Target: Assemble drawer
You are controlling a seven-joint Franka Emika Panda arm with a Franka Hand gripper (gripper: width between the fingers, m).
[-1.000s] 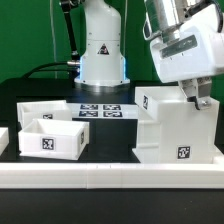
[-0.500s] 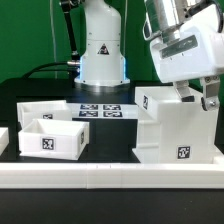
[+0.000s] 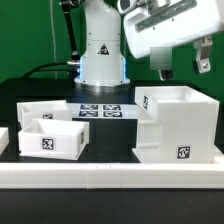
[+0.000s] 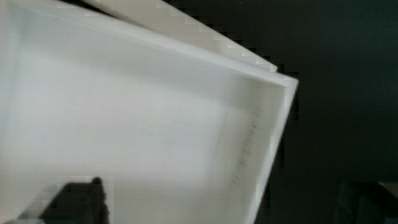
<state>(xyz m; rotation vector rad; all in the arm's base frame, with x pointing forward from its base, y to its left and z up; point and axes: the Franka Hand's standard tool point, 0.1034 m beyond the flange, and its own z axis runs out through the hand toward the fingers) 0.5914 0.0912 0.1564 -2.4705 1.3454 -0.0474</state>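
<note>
Housing [image 3: 180, 125] is sitting upright on the surface [image 3: 110, 140] at the exterior view's right. You are seeing the front tray [image 3: 50, 140] and rear tray [image 3: 38, 108] sitting close together at that view's left. Gripper [image 3: 184, 66] is hovering above the housing, released, grasping nothing.

— Where does the housing [image 3: 180, 125] stand?
— Upright on the black surface [image 3: 110, 140], at the exterior view's right: white, boxy, its top open, with a square tag low on the front.
— And the trays?
— The front tray [image 3: 50, 140] sits open side up at the left. The rear tray [image 3: 35, 108] is just behind it. Both are apart from the housing.
</note>
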